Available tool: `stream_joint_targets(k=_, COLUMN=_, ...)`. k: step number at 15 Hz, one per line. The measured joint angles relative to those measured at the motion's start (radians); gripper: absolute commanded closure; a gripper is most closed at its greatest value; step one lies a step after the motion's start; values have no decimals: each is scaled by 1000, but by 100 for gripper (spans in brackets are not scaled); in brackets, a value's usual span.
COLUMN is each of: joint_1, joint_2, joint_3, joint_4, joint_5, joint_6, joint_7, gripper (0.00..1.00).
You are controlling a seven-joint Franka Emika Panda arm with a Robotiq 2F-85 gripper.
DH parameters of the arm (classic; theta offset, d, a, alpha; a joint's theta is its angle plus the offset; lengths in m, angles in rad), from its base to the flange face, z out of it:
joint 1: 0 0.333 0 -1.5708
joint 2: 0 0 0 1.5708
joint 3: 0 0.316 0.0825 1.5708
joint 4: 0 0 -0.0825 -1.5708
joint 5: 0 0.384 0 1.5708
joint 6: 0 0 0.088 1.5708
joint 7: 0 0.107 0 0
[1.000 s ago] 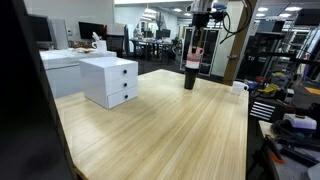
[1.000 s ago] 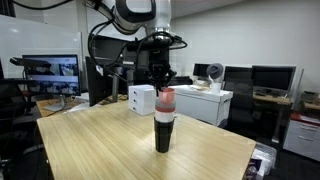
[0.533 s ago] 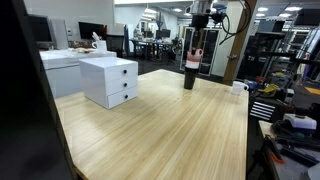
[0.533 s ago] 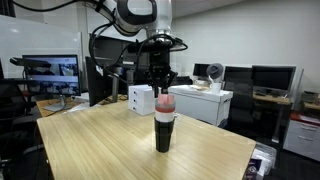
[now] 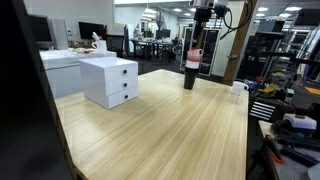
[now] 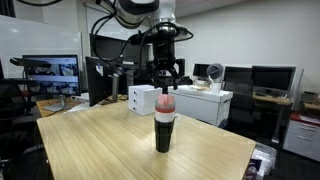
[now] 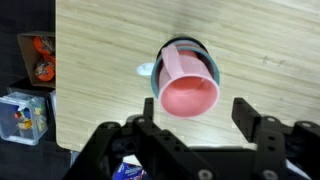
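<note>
Main worry: clipping rim of small pink plastic cup (image 6: 166, 102) with finger on any sideways move. Tall skinny stack, probably easy to topple, maybe roll across light wooden table (image 6: 90, 140). Nested in tall dark cup (image 6: 164, 133), upright in both exterior views. Nothing visible inside pink cup from wrist view. Directly above: Robotiq gripper (image 6: 166, 80), jaws spread wide, gripping nothing, clear of rim. Well apart on same table: white three-drawer box (image 5: 110, 80), drawers closed, contents hidden.

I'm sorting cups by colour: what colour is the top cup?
The top cup is pink, clearest in the wrist view.
</note>
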Motion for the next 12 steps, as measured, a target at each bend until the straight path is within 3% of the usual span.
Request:
stream_joint_targets(k=6, joint_1=-49, joint_2=-51, joint_3=-56, joint_4=-2, joint_5=75, joint_6=-2, joint_7=5, gripper=0)
stream_joint_targets(k=12, joint_1=-91, joint_2=-94, joint_3=-130, joint_4=-74, joint_5=149, joint_6=26, joint_7=155, gripper=0)
